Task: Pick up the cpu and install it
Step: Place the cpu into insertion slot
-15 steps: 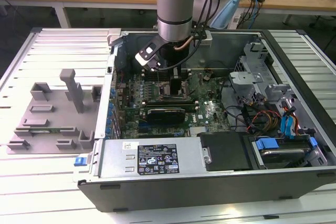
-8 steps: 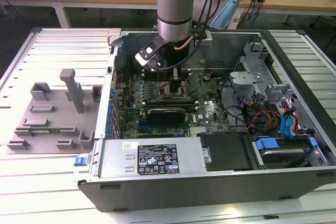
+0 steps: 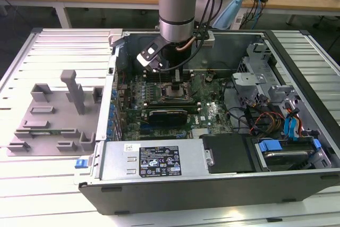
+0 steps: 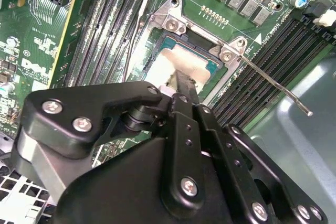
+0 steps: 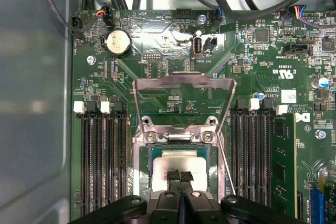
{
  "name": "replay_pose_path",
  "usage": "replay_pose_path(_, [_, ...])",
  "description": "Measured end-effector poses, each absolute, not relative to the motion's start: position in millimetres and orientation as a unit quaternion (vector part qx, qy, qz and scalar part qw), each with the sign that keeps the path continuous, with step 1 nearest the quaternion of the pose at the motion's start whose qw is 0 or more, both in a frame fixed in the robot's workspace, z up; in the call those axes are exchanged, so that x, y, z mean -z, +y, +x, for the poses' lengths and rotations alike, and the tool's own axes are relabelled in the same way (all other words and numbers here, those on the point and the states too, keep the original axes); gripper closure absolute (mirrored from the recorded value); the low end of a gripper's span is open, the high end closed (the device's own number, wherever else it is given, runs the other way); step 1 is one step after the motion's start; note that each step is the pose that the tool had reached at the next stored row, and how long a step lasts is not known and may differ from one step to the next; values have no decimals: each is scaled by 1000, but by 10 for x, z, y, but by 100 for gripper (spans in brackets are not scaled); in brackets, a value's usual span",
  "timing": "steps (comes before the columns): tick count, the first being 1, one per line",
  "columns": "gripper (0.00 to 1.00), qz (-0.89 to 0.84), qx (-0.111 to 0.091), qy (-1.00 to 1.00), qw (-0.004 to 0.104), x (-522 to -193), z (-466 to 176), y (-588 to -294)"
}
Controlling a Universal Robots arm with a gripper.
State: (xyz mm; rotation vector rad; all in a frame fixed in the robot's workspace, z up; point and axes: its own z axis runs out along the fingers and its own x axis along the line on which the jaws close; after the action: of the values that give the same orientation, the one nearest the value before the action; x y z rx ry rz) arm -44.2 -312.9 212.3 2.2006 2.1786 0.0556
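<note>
The cpu (image 5: 163, 163) is a shiny silver square lying flat inside the motherboard socket (image 5: 140, 145), whose metal load plate (image 5: 184, 95) is swung up and open. In both wrist views my gripper (image 5: 179, 176) stands right over the middle of the chip, its two black fingertips pressed together and shut, with nothing between them. They reach down to the cpu's (image 4: 184, 59) top plate; I cannot tell whether they touch it. In the exterior view my gripper (image 3: 177, 76) hangs inside the open computer case above the socket (image 3: 175, 91).
The socket's thin lever (image 4: 278, 85) sticks out sideways over the memory slots (image 5: 100, 166). One memory stick (image 5: 282, 161) stands in a slot. A power supply (image 3: 154, 160), drive bays (image 3: 281, 152) and cables (image 3: 255, 115) crowd the case. A grey fixture (image 3: 53, 115) lies at the exterior view's left.
</note>
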Motion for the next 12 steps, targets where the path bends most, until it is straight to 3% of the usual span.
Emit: replay_pose_path(12, [89,710,-18,703,23,-2098,-442,-3129])
